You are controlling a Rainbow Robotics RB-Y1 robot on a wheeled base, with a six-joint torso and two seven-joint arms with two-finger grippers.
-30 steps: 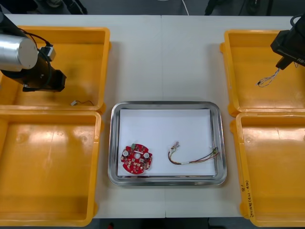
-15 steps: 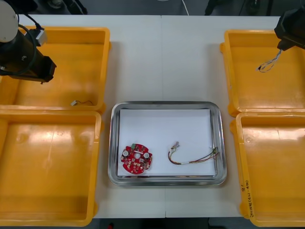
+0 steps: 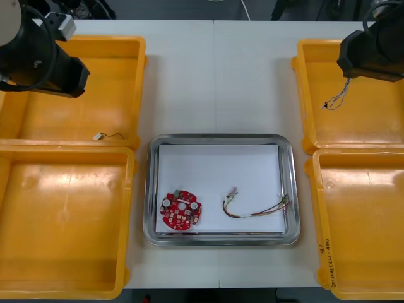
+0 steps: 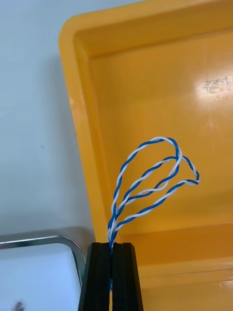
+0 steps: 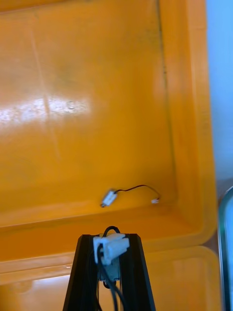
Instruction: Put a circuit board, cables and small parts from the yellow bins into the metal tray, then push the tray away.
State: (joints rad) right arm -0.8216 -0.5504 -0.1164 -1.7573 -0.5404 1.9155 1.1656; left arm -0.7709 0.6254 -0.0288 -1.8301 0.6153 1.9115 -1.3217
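In the front view the metal tray (image 3: 151,189) sits at the middle of the table, with the circuit board (image 3: 181,210) lying at its seven o'clock corner and a red and yellow cable (image 3: 255,207) at about five o'clock. That makes the board and one cable delivered, I judge, with more cables, the small parts and the final push left to do. The left gripper (image 3: 74,79) hangs over the far left bin (image 3: 140,76), at ten o'clock from the tray, and a loose black cable (image 3: 108,135) lies on that bin's floor at its five o'clock corner. The right gripper (image 3: 348,71) is over the far right bin (image 3: 302,95), at two o'clock from the tray, with a blue and white cable (image 3: 334,96) dangling beneath it, clear of the bin floor. In the right wrist view the two fingers (image 4: 99,277) are pressed almost together, pinching the gathered end of that twisted cable, whose loops fan out beyond the tips over the bin, while a corner of the tray lies just beside the fingers. In the left wrist view the fingers (image 5: 85,272) are clenched on the white plug of a black cable (image 5: 111,245), its lead running back between them. The loose one rests in the bin just past the tips, apart from them.
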